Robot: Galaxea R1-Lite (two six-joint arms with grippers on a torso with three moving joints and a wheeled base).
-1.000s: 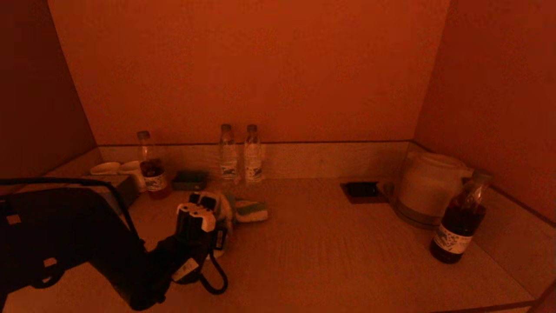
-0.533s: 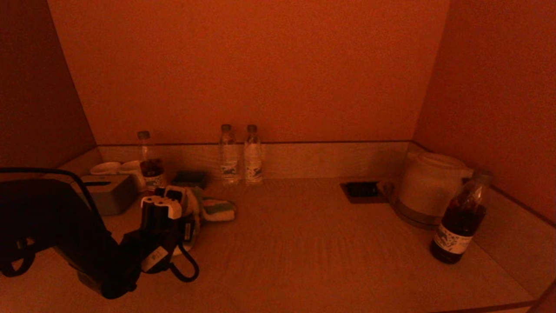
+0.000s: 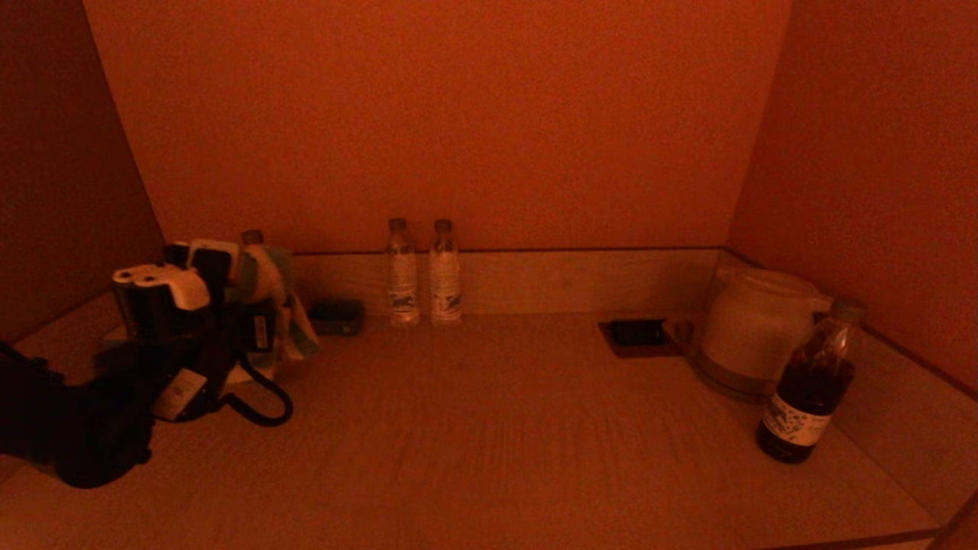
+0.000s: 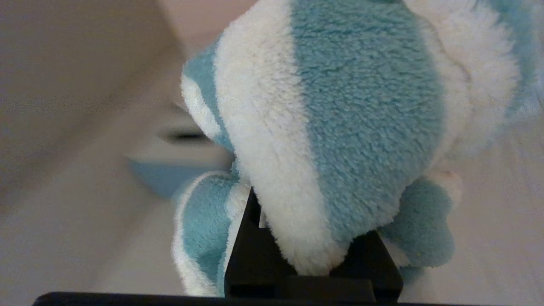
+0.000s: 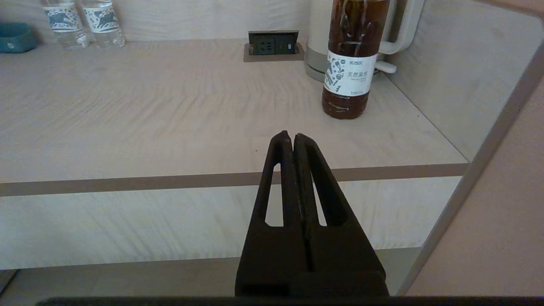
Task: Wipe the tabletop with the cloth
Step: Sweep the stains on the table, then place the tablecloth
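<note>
Nearest the robot, the right gripper (image 5: pixel 293 138) hangs off the front edge of the pale wood-grain tabletop (image 5: pixel 170 110), its two black triangular fingers pressed flat together with nothing between them; it does not show in the head view. A darker brown band runs along the counter's front edge below it.

On the left side, the black left arm reaches over the counter, and the left gripper (image 3: pixel 263 305) is raised above the surface near the left wall. Its jaws are clamped on the fluffy blue-and-white striped cloth (image 4: pixel 340 127), which bunches around the black fingers (image 4: pixel 250 250) and fills most of the left wrist view. In the head view the cloth (image 3: pixel 279 298) hangs from the gripper, lifted off the tabletop (image 3: pixel 497 443).

On the right side stands a brown plastic bottle of dark tea with a white printed label (image 3: pixel 810 386), close to the right wall. Just behind it sits a white electric kettle (image 3: pixel 752 325), and beside the kettle a dark recessed power socket (image 3: pixel 634 334) is set into the surface.

Against the back ledge stand two clear water bottles (image 3: pixel 422 273) side by side, almost touching. To their left lies a small dark teal dish (image 3: pixel 336 315), near the hanging cloth.
</note>
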